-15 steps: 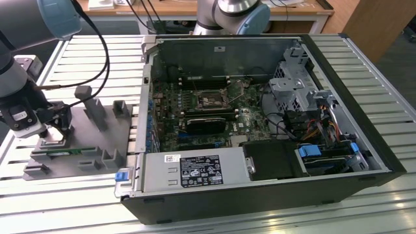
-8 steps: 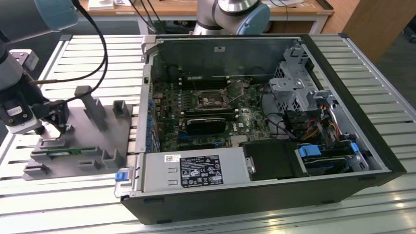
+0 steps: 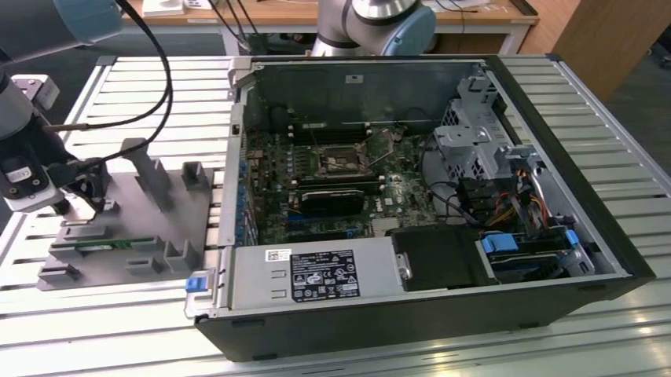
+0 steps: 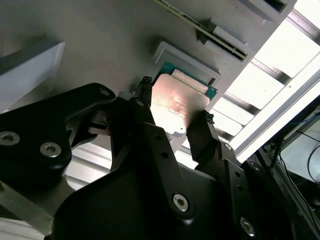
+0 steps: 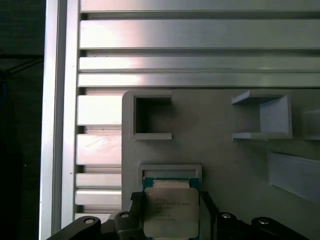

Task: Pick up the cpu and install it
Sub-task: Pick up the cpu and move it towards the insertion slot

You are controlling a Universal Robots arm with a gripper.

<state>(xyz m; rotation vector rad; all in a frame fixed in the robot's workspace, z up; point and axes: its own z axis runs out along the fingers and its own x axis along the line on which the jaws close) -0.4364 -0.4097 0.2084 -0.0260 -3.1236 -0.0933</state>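
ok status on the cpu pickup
claw low over the cpu. cpu seated in its pocket on the tray, not yet in the case. nothing between claw and cpu.

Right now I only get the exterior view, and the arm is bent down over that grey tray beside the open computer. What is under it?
Observer: In both wrist views the tool is right down at the cpu, a silvery square chip.
Operator: Is the chip just lying loose on the tray?
Observer: No. In the first wrist view it sits in a framed recess of the grey tray, with a strip of its green board showing along the frame.
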